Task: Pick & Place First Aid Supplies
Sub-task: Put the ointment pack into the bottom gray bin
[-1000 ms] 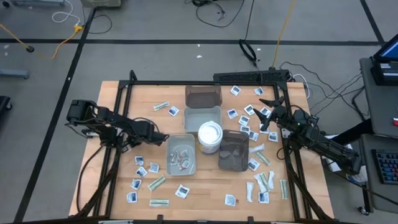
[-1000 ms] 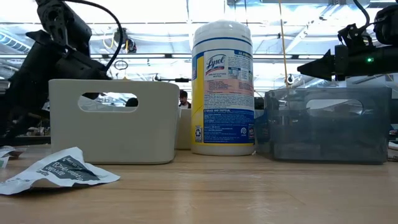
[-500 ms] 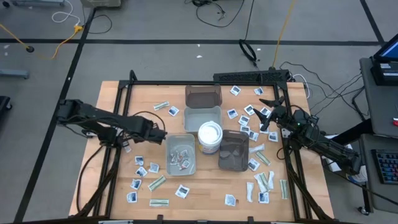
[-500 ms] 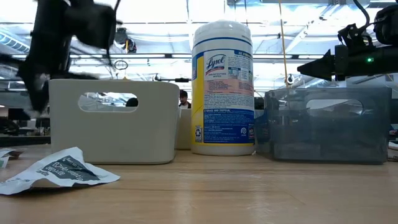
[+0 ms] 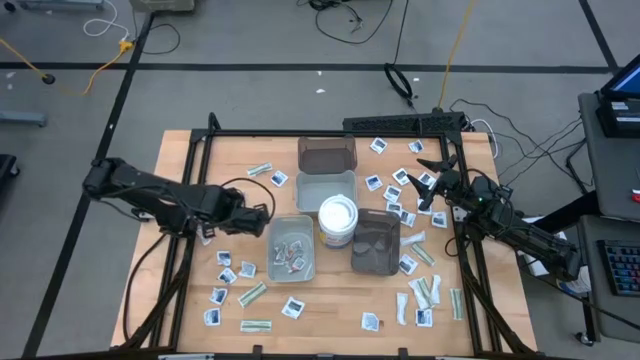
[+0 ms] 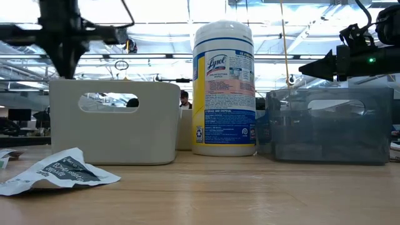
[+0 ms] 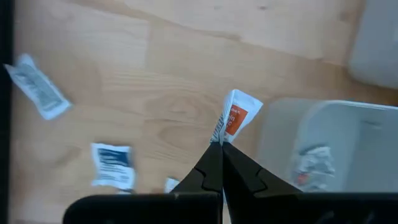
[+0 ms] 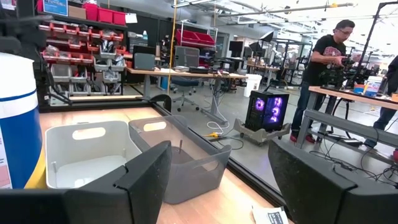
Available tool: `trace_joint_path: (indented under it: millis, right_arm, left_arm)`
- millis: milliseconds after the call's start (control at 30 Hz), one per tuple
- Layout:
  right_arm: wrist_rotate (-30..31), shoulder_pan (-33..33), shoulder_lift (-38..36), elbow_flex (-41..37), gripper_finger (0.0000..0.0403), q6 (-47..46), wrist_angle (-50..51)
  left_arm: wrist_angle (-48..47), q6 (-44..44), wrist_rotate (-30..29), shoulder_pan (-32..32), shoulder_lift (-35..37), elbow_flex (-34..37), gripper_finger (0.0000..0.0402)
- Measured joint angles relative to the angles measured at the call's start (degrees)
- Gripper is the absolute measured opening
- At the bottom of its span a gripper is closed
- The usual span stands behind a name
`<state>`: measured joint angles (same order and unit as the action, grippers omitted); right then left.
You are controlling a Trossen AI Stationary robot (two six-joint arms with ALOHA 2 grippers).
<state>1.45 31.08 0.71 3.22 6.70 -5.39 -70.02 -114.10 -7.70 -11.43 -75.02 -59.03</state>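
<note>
White packet (image 7: pixel 234 118) pinched in left hand (image 7: pixel 219 149) (print unreadable).

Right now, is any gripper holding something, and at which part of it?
The left gripper pinches a packet by its lower edge, beside the grey tray. The right gripper is open and holds nothing.

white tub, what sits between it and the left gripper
In the high view, the grey tray holding packets lies between the tub and the left gripper.
</note>
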Motion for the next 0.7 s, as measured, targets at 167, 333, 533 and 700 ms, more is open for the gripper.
trace_joint_path:
  millis: [167,333,533,700]
  right_arm:
    - [0.0,0.0,0.0,0.0,0.0263,0.0,0.0]
    - [0.0,0.0,0.0,0.0,0.0263,0.0,0.0]
    - [0.0,0.0,0.0,0.0,0.0263,0.0,0.0]
    - [0.0,0.0,0.0,0.0,0.0263,0.0,0.0]
  left_arm:
    - [-0.2,2.4,-1.3,-0.4,-4.8,-7.1,0.0001]
    - [-0.2,5.6,-1.4,-0.5,-9.9,-14.8,0.0001]
    - [1.7,7.4,-3.3,-1.2,-15.3,-21.6,0.0001]
    - [8.4,7.3,-3.4,-2.0,-18.6,-20.9,0.0]
